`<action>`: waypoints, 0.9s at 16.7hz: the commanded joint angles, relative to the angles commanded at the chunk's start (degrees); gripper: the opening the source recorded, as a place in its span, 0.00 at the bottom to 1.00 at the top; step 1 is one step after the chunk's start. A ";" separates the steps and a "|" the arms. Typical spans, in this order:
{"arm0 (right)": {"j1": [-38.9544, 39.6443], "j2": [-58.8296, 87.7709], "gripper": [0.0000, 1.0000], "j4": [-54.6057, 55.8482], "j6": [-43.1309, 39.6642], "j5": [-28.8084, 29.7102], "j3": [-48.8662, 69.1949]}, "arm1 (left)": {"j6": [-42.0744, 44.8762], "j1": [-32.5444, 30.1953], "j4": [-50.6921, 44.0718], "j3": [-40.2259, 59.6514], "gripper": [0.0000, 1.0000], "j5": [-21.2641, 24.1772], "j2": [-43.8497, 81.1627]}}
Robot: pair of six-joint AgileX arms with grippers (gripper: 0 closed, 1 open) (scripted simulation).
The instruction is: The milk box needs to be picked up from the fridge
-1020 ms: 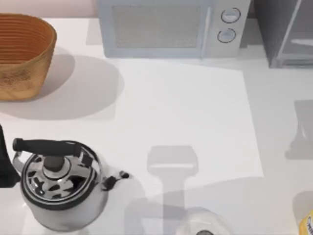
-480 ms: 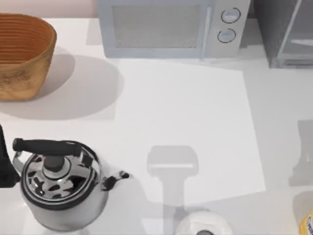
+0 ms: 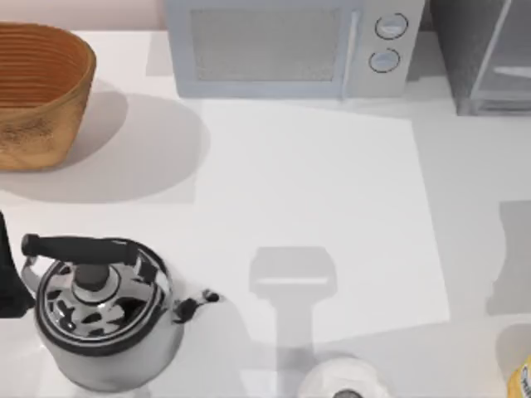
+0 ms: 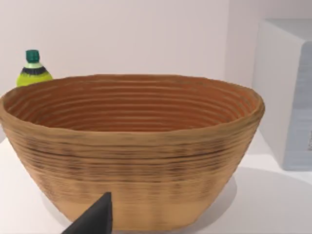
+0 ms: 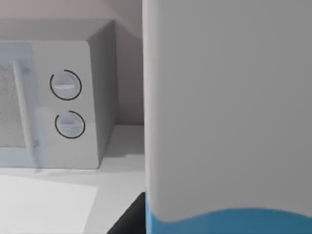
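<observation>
While its bowl stays hollow, wicker basket (image 4: 131,151) fronts bottle (image 4: 33,69).

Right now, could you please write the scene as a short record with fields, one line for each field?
milk box: white side with a blue band low down, very close before the right wrist camera
fridge: far right corner of the table, grey, pale door panel
microwave: far edge, middle, two round dials on its right side
basket: woven, far left, nothing seen inside it
kettle: steel, black handle, near left
bottle: green cap, behind the basket
yellow-labelled item: near right edge
left gripper: dark fingertip facing the basket
</observation>
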 joint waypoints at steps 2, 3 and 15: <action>-0.92 5.51 0.00 5.48 0.06 -3.94 0.24 | 0.00 0.00 0.00 0.00 1.00 0.00 0.00; -1.48 9.16 0.00 9.13 0.11 -6.37 0.40 | 0.00 0.00 0.00 0.00 1.00 0.00 0.00; -8.84 71.23 0.00 68.94 1.51 -41.92 3.10 | 0.00 0.00 0.00 0.00 1.00 0.00 0.00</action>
